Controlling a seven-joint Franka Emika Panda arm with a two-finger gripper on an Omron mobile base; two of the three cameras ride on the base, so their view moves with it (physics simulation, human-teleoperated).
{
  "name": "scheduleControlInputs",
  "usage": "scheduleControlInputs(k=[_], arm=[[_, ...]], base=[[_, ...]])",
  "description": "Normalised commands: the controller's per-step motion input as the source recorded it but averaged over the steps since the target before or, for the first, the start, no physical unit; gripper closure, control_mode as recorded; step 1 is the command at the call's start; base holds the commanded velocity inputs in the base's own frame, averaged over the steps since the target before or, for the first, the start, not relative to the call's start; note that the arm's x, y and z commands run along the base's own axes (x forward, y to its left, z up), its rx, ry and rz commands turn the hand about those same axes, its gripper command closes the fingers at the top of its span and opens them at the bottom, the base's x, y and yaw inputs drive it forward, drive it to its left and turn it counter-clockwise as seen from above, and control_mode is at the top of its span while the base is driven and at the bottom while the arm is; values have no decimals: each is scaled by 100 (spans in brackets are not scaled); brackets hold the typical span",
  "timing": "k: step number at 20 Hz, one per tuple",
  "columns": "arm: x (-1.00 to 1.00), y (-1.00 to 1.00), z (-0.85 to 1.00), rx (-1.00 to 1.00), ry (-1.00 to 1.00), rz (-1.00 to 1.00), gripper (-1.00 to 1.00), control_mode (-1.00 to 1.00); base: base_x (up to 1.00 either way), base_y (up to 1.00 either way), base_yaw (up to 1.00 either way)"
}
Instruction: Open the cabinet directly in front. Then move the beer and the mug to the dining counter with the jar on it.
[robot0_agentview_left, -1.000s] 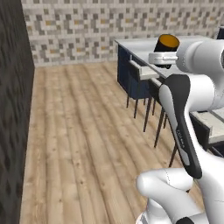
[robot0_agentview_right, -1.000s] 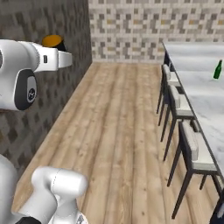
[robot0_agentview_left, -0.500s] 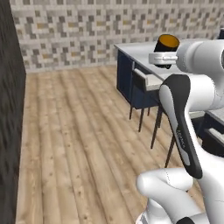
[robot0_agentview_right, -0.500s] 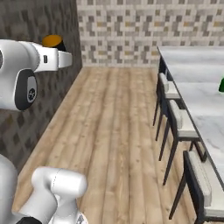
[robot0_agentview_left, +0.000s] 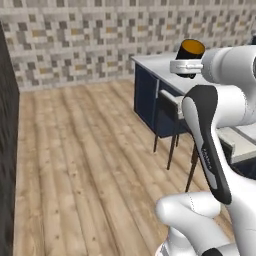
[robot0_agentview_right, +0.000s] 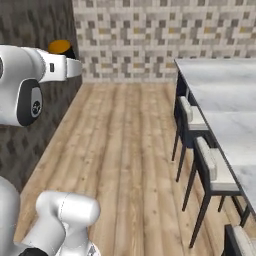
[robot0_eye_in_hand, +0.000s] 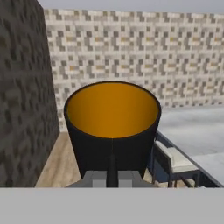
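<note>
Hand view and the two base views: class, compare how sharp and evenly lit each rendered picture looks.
Hand view: the black cylindrical mug with orange inside is crisp and evenly lit, without glare. Left base view: the white marble dining counter looks soft and slightly blurred. Right base view: flat lighting, only faint shadows under the stools.

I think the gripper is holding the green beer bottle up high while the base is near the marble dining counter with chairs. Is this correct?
Not quite. The gripper is shut on the mug, black with an orange inside, not a green bottle; the hand view shows it plainly. The rest holds: it is held high, near the marble dining counter with chairs.
</note>
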Motion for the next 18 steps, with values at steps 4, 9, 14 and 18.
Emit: scheduleControlInputs(k=[4, 9, 14, 18], arm=[[0, 0, 0, 0, 0, 0, 100, 100], [0, 0, 0, 0, 0, 0, 100, 100], [0, 0, 0, 0, 0, 0, 100, 100], [0, 0, 0, 0, 0, 0, 100, 100]], base=[[100, 46, -13], [100, 73, -27], [73, 91, -62], [44, 75, -72]])
